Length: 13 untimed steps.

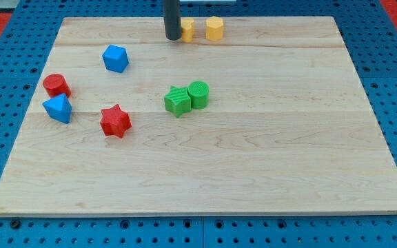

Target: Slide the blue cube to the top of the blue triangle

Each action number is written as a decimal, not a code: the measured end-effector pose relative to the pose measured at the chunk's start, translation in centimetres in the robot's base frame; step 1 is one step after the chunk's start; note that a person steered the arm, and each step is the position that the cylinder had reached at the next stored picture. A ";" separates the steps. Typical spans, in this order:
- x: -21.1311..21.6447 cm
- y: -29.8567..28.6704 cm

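The blue cube (pixel 115 58) sits at the upper left of the wooden board (pixel 253 158). The blue triangle (pixel 58 109) lies near the left edge, below and to the left of the cube, with a red cylinder (pixel 56 85) touching it just above. My tip (pixel 172 38) is at the top middle of the board, to the right of and a little above the blue cube, well apart from it. It stands right beside a yellow block (pixel 187 29).
A second yellow block (pixel 214 28) sits right of the first at the top edge. A red star (pixel 115 121) lies right of the blue triangle. A green star (pixel 177 101) and a green cylinder (pixel 198 94) touch near the middle.
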State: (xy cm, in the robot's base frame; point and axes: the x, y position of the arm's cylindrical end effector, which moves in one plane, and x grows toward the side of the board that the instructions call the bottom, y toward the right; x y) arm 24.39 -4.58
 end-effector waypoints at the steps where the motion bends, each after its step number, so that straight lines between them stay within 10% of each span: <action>1: 0.2 2.3; 8: 9.5 -14.8; 13: 14.5 -10.7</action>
State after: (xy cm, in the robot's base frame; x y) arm 38.93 -15.24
